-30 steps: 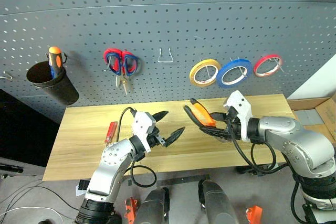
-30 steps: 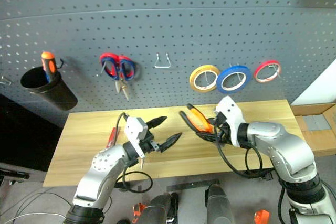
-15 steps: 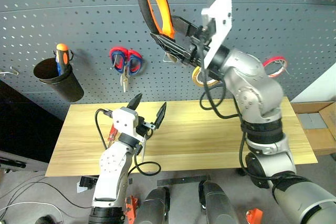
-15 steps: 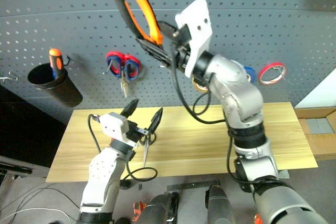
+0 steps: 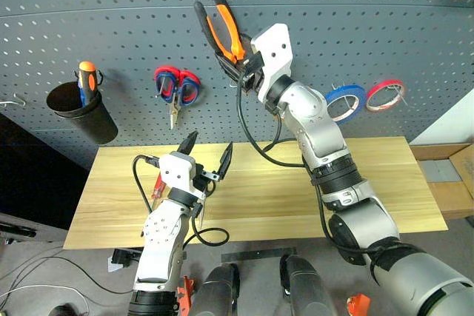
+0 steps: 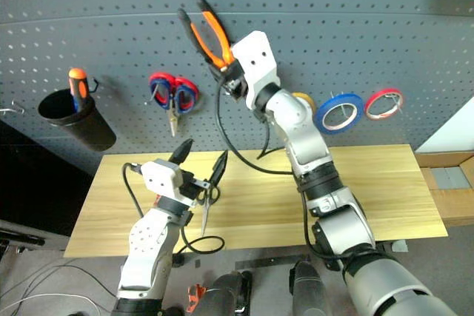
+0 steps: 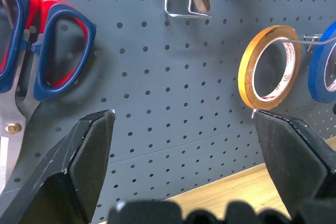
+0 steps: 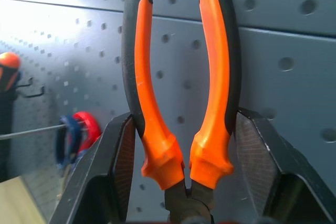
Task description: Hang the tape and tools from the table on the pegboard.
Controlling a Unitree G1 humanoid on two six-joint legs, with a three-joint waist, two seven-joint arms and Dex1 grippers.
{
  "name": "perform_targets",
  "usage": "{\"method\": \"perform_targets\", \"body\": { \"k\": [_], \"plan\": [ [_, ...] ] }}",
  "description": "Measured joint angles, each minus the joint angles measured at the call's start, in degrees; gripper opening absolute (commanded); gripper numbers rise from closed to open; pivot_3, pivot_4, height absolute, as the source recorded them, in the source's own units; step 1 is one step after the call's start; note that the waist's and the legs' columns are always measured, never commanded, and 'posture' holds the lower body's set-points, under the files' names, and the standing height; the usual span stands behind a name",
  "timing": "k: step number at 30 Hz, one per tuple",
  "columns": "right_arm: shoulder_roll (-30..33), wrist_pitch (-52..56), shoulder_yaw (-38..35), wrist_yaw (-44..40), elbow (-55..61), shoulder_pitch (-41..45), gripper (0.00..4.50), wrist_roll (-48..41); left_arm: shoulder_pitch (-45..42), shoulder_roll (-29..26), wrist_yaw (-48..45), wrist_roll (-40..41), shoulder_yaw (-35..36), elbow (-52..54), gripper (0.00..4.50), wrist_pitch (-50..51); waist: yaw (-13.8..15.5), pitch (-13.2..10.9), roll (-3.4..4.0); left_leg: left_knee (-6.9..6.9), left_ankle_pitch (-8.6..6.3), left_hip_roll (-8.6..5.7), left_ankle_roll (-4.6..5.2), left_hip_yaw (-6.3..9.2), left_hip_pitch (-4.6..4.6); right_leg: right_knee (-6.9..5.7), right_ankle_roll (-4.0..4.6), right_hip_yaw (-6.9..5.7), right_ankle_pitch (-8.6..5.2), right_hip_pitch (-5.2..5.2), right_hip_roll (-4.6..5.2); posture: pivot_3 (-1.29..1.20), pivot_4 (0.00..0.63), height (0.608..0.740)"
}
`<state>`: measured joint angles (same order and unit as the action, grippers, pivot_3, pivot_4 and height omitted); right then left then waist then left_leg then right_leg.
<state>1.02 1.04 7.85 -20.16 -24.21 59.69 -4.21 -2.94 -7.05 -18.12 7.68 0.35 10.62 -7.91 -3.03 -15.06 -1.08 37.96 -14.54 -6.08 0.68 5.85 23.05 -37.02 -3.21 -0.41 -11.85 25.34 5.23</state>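
Gripping pliers [image 8: 181, 93] with right gripper [image 5: 241, 64], handles up | pliers: orange-and-black handles, dark head, raised against pegboard [image 5: 355, 5] above wire hook [image 7: 186, 11] | left gripper [image 5: 207, 157] spread wide, empty, over table [image 5: 281, 190]

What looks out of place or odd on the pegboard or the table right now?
Nothing looks damaged or spilled. The pliers are not hung: the right gripper holds them handles-up against the pegboard. A red-handled screwdriver lies on the table, partly hidden by the open left gripper.
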Motion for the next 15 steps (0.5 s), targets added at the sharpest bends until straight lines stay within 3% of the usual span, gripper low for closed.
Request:
{"method": "perform_targets", "body": {
  "k": [15],
  "plan": [
    [-3.22,-5.91,0.20,0.59,-7.87,1.23,2.26,0.96,1.28,-0.62,2.56,-1.21,0.27,0.31,4.50,-0.17,0.40,0.03,0.01,0.00,0.04,0.01,-0.07,0.05,-0.01,-0.06,0.06,0.00,0.03,0.01,-0.05,0.00,0.190,0.740]
  ]
}}
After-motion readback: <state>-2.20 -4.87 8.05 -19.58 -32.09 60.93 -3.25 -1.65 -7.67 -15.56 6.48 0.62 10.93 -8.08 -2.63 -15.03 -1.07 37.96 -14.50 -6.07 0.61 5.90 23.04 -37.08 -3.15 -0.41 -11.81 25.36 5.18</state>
